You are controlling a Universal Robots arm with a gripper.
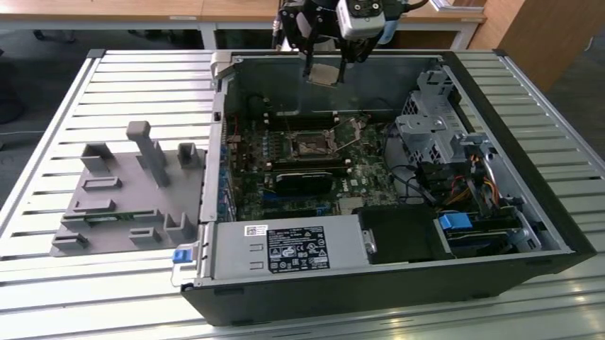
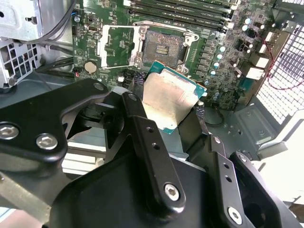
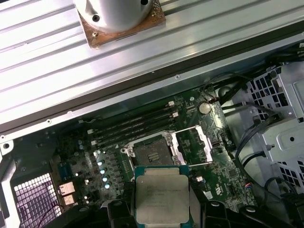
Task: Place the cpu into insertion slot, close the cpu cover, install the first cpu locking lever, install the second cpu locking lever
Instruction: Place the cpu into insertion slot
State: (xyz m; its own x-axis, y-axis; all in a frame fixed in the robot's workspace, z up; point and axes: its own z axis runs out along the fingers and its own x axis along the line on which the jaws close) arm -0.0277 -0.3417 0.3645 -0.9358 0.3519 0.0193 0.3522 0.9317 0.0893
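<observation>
we saw our black gripper [image 1: 326, 67] clamped on the thin, square, silvery-beige metal cpu [image 2: 167, 99], holding it in the air above the small square silver-framed insertion slot [image 2: 164, 47], whose hinged cover [image 3: 192, 145] lay open.

End effector [image 2: 166, 108] is clamping the cpu [image 2: 168, 95] by two opposite edges, with the chip tilted and its silvery face toward the camera. It's hanging over the green motherboard [image 2: 213, 35], near the insertion slot [image 2: 163, 47]. The slot's dark centre is showing. The cpu cover [image 2: 116, 40] is lying flipped back beside it, with a coin cell [image 2: 90, 67] sitting nearby.
</observation>
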